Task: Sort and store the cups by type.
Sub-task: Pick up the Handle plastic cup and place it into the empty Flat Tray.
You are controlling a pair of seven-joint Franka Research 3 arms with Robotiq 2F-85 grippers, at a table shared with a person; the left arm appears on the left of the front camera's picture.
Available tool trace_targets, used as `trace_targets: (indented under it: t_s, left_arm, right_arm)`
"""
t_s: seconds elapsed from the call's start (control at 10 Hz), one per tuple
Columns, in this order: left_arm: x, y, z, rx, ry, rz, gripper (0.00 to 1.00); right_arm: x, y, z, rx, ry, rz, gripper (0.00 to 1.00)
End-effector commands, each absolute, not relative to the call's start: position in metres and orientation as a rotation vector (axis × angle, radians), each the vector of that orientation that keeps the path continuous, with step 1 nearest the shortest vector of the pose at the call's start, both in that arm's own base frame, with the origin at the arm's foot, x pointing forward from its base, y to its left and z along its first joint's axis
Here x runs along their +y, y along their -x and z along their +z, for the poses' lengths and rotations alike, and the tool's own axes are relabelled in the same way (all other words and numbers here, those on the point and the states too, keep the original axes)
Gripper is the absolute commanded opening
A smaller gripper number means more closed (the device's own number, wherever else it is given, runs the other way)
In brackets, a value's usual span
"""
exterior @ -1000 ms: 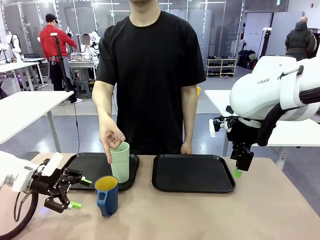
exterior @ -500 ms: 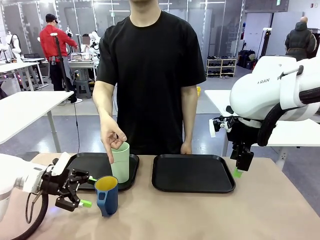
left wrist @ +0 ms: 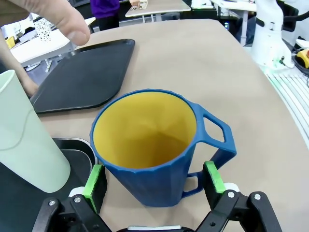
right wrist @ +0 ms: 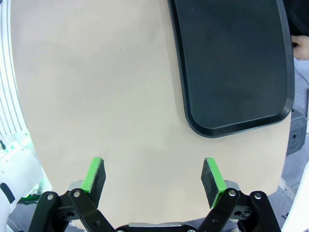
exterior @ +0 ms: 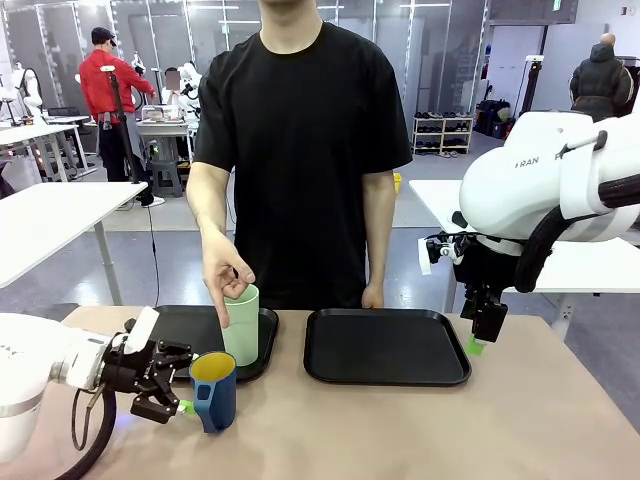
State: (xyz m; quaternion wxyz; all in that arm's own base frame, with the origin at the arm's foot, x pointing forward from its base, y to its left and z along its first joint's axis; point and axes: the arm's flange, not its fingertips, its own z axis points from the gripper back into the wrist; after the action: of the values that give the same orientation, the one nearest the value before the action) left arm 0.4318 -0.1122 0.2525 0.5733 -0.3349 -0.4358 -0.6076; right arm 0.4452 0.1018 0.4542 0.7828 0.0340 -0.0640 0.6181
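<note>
While the person's hand point(exterior: 224, 275) hovers near the mint tumbler point(exterior: 241, 330), upright on the left tray point(exterior: 170, 325), the front view shows the blue mug point(exterior: 213, 392) at lower left on the desk point(exterior: 400, 430), the left pincer point(exterior: 180, 383) flanking it; the right pincer point(exterior: 476, 341) hangs beside the right tray point(exterior: 385, 345); left wrist view: jaws wide, pads either side of the mug; right wrist view: jaws wide above the desk.

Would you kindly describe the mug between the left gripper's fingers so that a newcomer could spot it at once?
On the tan table, find the black tray on the robot's left. Just before its near edge, between the open fingers of the left gripper, stands the mug. It is dark blue with a handle and yellow inside, shorter than the pale green tumbler on the tray.
</note>
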Motion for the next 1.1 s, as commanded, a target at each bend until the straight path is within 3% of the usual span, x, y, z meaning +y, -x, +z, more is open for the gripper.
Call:
trace_targets:
  t_s: [0.0, 0.8, 0.9, 1.0]
  left_arm:
    - [-0.125, -0.429, 0.247, -1.023, 0.763, -1.392, 1.00]
    - [-0.147, -0.429, 0.240, -1.028, 0.796, -1.395, 1.00]
    - [-0.148, -0.431, 0.239, -1.025, 0.794, -1.405, 0.89]
    - [-0.149, -0.432, 0.238, -1.041, 0.796, -1.397, 0.85]
  right_arm:
    - [0.101, -0.445, 0.455, -0.143, -0.067, 1.338, 1.00]
    - [0.101, -0.445, 0.455, -0.143, -0.067, 1.338, 1.00]
    - [0.101, -0.445, 0.455, -0.143, -0.067, 1.338, 1.00]
    - [0.101, -0.445, 0.455, -0.143, -0.067, 1.338, 1.00]
